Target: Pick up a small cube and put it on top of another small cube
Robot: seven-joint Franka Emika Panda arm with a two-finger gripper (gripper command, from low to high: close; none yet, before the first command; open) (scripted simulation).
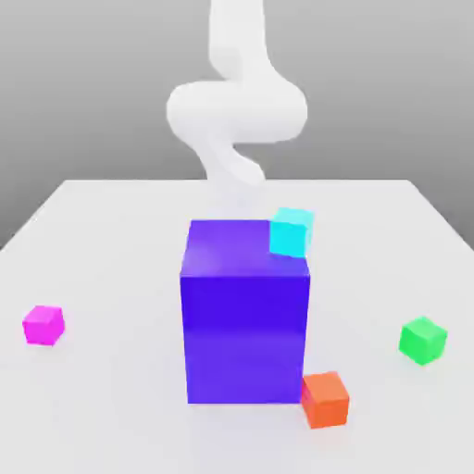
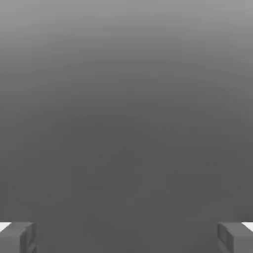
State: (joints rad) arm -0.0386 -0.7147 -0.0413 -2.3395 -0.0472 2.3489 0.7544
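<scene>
Worktop (image 1: 120, 241): pale, smooth, stretching back to a straight far edge under a grey backdrop.

Arm (image 1: 237, 111): white, rounded links, coming down from the top of the exterior view, beyond the block; lower end washes out into the pale surface.

Big block (image 1: 245, 338): blue-purple, upright, mid-worktop, taller than wide; top face a duller violet than the front.

Jaws (image 2: 126, 237): spread wide apart, one grey tip at each side of the hand view.

Orange-red cube (image 1: 325, 401): by the block's lower front corner, exterior view's right. Touching or just beside, cannot tell.

Cyan cube (image 1: 292, 232): overlaps the block's top face on the exterior view's right, one side jutting past it.

Green cube (image 1: 423, 341): on the worktop, well out to the exterior view's right; bright, a vertical edge turned forward, top face showing.

Magenta-pink cube (image 1: 43, 326): on the worktop, far to the exterior view's left, well apart from the block. Vivid, plain-faced, sharp-edged; sits flat, slightly turned, with the top, a broad front face and a narrower side showing.
</scene>
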